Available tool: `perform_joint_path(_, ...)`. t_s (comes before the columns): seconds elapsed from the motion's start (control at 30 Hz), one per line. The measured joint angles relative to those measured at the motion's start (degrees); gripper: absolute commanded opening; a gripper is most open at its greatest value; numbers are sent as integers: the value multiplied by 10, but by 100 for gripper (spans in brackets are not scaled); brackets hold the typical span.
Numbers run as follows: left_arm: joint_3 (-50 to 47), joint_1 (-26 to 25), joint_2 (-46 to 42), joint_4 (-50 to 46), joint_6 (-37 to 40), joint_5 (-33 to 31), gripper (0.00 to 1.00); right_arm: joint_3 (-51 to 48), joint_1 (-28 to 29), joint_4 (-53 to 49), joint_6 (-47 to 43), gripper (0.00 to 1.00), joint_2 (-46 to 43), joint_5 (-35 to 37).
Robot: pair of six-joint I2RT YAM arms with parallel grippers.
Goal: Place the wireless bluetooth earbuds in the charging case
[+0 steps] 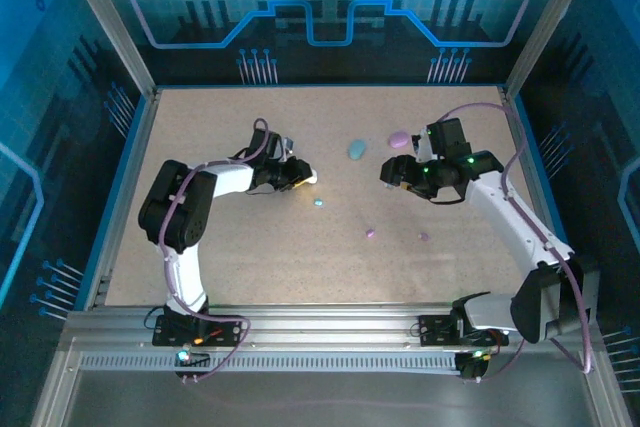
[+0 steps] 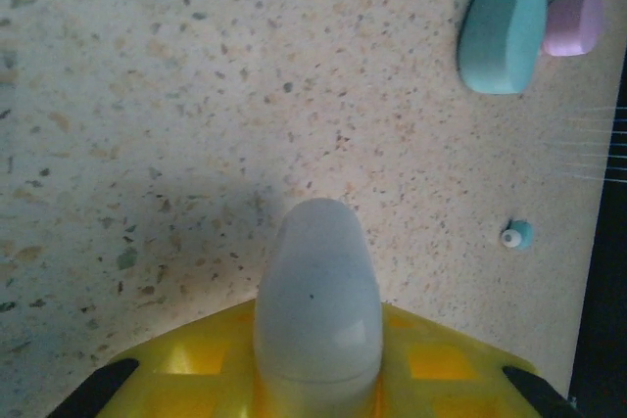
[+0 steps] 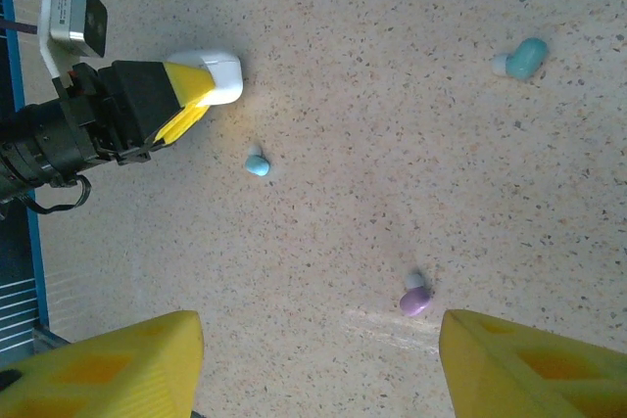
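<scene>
**Mia:** What does the left pincer hold?

**Tom:** It is clamped on the white case. The case pokes out past the yellow fingers.

**Mia:** Where are the little buds?

**Tom:** One teal bud lies on the table. It is just on the near side of the left pincer's tip, a bit to the right. It is close but not touching.

**Mia:** And the right pincer?

**Tom:** Its fingers stand wide apart with nothing in them. A purple bud lies on the table just ahead of the gap. The other purple bud lies on the near side of that pincer. A second teal bud lies farther right than the first.

**Mia:** Any more cases?

**Tom:** The teal case and the purple case sit close together on the far side, between the two pincers.
</scene>
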Motion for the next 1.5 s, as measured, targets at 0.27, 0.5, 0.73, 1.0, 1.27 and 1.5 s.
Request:
perform_joint_path(0.27, 10, 0, 8, -33, 13, -8, 39, 0, 0, 4, 0, 66, 26, -12)
perform_joint_path(0.5, 16, 0, 3, -65, 38, -37, 51, 6, 0, 3, 0, 65, 49, -15)
perform_joint_path(0.73, 16, 6, -30, -108, 65, -99, 60, 36, 1, -1, -14, 65, 82, -10)
perform_joint_path(1.0, -45, 10, -173, -104, 87, -138, 61, 129, 7, -10, -52, 65, 187, 27)
perform_joint_path(1.27, -139, 10, -339, -55, 99, -145, 62, 315, 21, -43, -98, 65, 372, 59)
perform_joint_path(1.5, -203, 10, -466, -31, 123, -155, 65, 570, 29, -117, -141, 63, 562, 109)
